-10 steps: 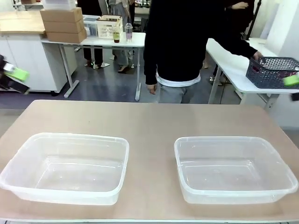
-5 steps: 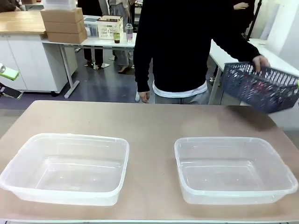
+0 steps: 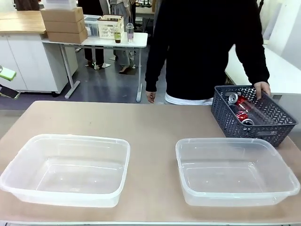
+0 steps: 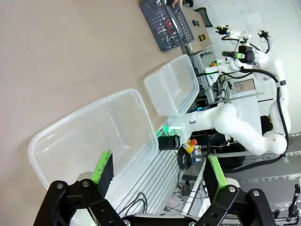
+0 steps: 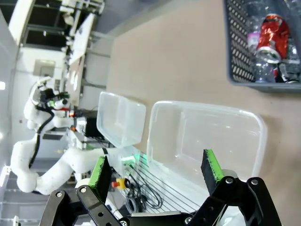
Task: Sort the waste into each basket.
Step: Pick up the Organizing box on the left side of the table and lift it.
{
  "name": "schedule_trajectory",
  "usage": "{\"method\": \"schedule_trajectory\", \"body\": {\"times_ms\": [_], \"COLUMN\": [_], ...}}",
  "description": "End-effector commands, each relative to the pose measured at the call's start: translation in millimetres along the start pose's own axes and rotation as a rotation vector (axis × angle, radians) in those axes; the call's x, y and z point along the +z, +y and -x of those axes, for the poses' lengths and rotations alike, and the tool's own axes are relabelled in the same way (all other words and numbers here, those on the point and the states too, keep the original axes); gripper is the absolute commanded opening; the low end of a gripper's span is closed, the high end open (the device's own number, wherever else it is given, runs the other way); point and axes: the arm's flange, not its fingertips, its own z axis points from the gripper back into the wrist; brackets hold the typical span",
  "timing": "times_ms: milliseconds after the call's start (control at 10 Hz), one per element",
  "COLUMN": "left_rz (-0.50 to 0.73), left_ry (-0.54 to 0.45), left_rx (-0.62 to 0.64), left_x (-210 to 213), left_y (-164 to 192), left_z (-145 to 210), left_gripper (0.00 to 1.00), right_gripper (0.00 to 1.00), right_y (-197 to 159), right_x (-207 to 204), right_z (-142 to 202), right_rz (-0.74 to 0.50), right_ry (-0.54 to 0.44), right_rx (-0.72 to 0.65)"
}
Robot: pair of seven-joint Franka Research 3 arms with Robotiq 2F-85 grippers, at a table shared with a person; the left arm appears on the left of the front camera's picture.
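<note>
At the desk's [image 3: 155, 122] far right, a hand [image 3: 262, 89] holds the basket [image 3: 263, 127]; the left gripper [image 4: 157, 172] or right gripper [image 5: 155, 172], fingers apart, could hit it.

Cardboard boxes [image 3: 63, 23] and a cream crate [image 3: 109, 27] sit on a far white table [image 3: 136, 41].

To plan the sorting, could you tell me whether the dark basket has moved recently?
Yes. The dark basket moved left off the white side table onto the wooden table, now behind the right clear tub.
</note>
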Motion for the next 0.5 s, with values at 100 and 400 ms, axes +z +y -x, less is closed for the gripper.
{"method": "schedule_trajectory", "body": {"times_ms": [100,400], "left_rz": [-0.082,-0.482], "left_ry": [0.009,0.03], "left_rx": [-0.045,-0.143], "left_x": [14,75], "left_y": [-1,-10], "left_z": [-2,15], "left_gripper": [1.0,1.0], "right_gripper": [1.0,1.0], "right_y": [78,229], "right_x": [-62,-220], "right_z": [-15,13], "right_rz": [0.055,0.245], "right_ry": [0.144,0.239], "right_rx": [0.052,0.268]}}
